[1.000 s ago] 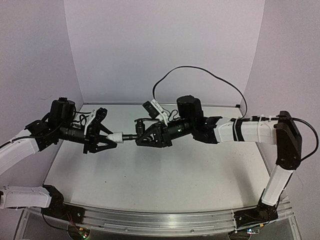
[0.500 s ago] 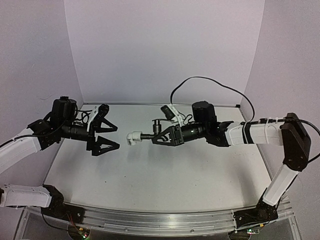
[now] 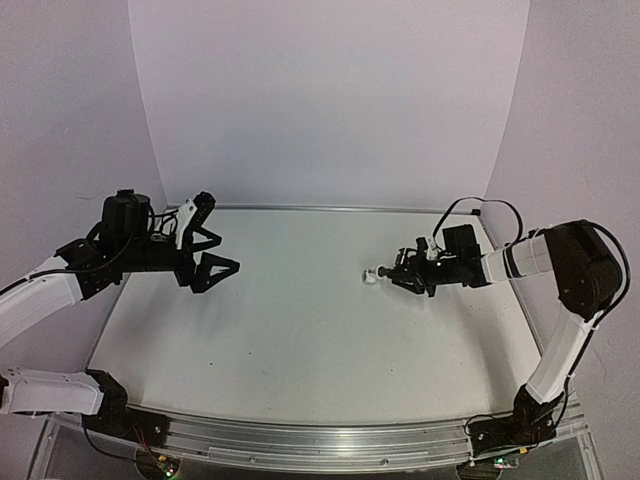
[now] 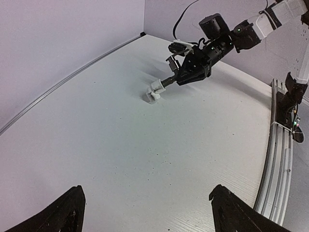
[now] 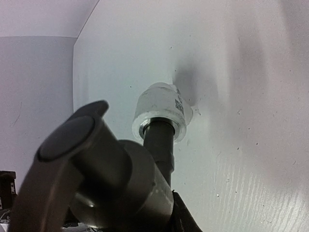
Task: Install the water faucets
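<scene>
The water faucet [image 3: 392,273] is a dark grey metal tap with a white plastic fitting [image 3: 371,275] on its end. My right gripper [image 3: 408,276] is shut on its body at the table's right side and tilts it down toward the tabletop. In the right wrist view the faucet [image 5: 120,179] fills the lower left and hides most of my fingers. The fitting [image 5: 161,113] sits at or just above the surface. My left gripper [image 3: 225,250] is open and empty at the far left. In the left wrist view the faucet [image 4: 166,83] and fitting [image 4: 153,92] lie well away from its gripper [image 4: 149,215].
The white tabletop [image 3: 300,340] has purple walls behind and at both sides. A metal rail [image 3: 320,445] runs along the near edge. A black cable [image 3: 480,205] loops above the right wrist.
My left gripper opened and let go of the white fitting. The right arm carried the faucet with its fitting to the right and down toward the table.
</scene>
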`<control>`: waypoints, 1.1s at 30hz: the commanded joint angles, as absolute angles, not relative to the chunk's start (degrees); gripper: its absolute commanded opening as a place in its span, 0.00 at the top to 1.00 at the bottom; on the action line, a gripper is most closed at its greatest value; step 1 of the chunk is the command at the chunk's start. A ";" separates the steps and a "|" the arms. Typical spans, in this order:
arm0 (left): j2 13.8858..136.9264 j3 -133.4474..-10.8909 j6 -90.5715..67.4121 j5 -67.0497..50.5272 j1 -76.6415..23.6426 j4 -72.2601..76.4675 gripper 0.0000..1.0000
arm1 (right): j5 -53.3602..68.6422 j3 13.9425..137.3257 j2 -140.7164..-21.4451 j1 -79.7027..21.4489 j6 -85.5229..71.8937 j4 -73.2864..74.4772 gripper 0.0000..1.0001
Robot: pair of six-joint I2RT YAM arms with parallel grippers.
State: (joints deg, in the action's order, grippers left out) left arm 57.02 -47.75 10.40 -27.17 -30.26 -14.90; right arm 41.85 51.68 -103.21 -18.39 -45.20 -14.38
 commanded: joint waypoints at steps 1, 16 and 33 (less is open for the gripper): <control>57.06 -48.81 8.52 -27.53 -30.02 -12.27 0.07 | 39.98 52.95 -104.53 -17.00 -46.48 -13.91 0.78; 55.28 -51.82 5.54 -22.12 -30.06 -10.62 0.07 | 8.25 53.13 -86.55 -14.68 -30.64 20.03 0.02; 47.19 -63.82 -0.93 4.27 -30.06 -8.78 0.05 | 4.24 72.55 -52.13 -14.66 -17.35 30.21 0.02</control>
State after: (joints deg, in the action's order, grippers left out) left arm 49.44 -60.11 -0.26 -1.14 -30.24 -11.60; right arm 6.51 68.04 -55.65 -14.70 -21.00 28.68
